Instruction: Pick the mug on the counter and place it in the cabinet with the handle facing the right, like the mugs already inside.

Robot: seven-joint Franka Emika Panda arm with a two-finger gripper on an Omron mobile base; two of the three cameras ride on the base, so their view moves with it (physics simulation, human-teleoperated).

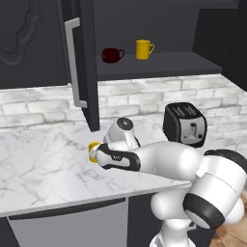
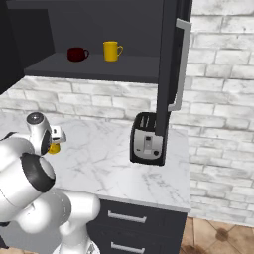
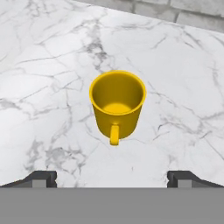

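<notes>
The golden-yellow mug (image 3: 117,105) stands upright and empty on the white marble counter (image 3: 43,65), its handle (image 3: 114,134) turned toward the camera. My gripper (image 3: 114,178) hovers above it, open, its fingertips spread wide to either side and touching nothing. From the base, the mug (image 1: 92,148) (image 2: 54,148) peeks out beside the hand. The dark cabinet (image 1: 159,65) is open above; on its shelf stand a dark red mug (image 1: 112,55) and a bright yellow mug (image 1: 144,49), handles to the right.
The open cabinet door (image 1: 84,62) with its silver bar pull (image 1: 72,62) hangs over the counter just behind the mug. A black toaster (image 1: 185,124) stands on the counter to the right. A brick wall backs the counter.
</notes>
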